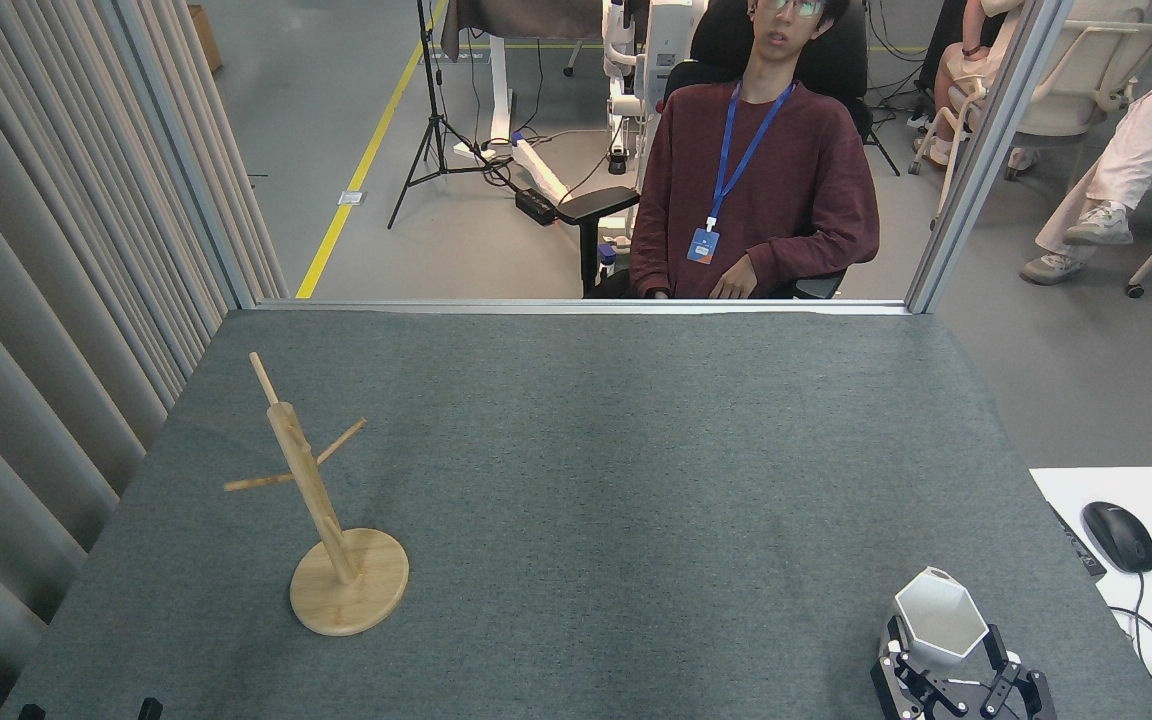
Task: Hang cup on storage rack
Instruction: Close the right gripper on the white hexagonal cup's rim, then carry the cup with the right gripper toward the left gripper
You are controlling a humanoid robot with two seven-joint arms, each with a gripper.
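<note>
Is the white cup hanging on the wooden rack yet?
No, the cup sits between the fingers of the right pincer at the table's near right corner, far from the storage rack, whose pegs are bare.

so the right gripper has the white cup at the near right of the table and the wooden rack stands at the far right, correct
Not quite. In the head view the right gripper does have the white cup at the near right of the table, but the wooden rack stands on the left side, well apart from the cup, not at the far right.
</note>
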